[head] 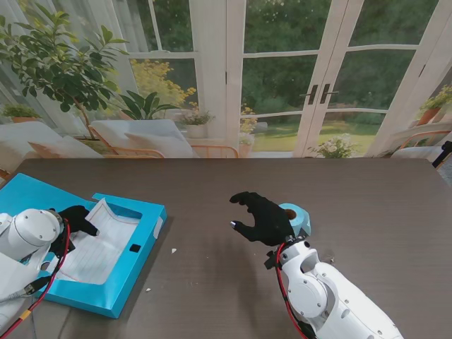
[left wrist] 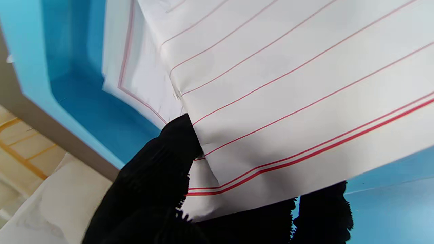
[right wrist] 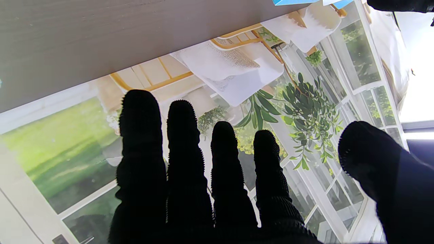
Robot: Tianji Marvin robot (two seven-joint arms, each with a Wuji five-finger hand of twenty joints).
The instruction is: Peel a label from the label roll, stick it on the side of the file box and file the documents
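Table (head: 233, 191) fills most of the stand's view, dark and wood-grained, running back to the glass doors at the top of the frame. At the lower left of that view lies the open blue file box (head: 145, 244), its lid spread flat toward the left edge. Inside it sit the documents (head: 106, 244), white sheets ruled with red lines, with one corner curled up at the far side. A small white patch shows on the box's right-hand wall, but I cannot tell whether it is the label.

My left hand (head: 76, 219) is over the box at the left of the frame. In the left wrist view my fingers (left wrist: 169, 159) pinch the edge of the top sheet (left wrist: 288, 101), one digit on the upper face and the others underneath, so I have the paper in a grip. My right hand (head: 263, 217) hovers just right of centre, fingers spread and thumb apart, holding nothing; the right wrist view shows all five digits clear of any object. Just beyond it, partly hidden, stands the small blue label roll (head: 296, 215).

I judge the filing step is in hand. Next I need to lay the sheet flat inside the tray, square to its walls, then let go without dragging it.
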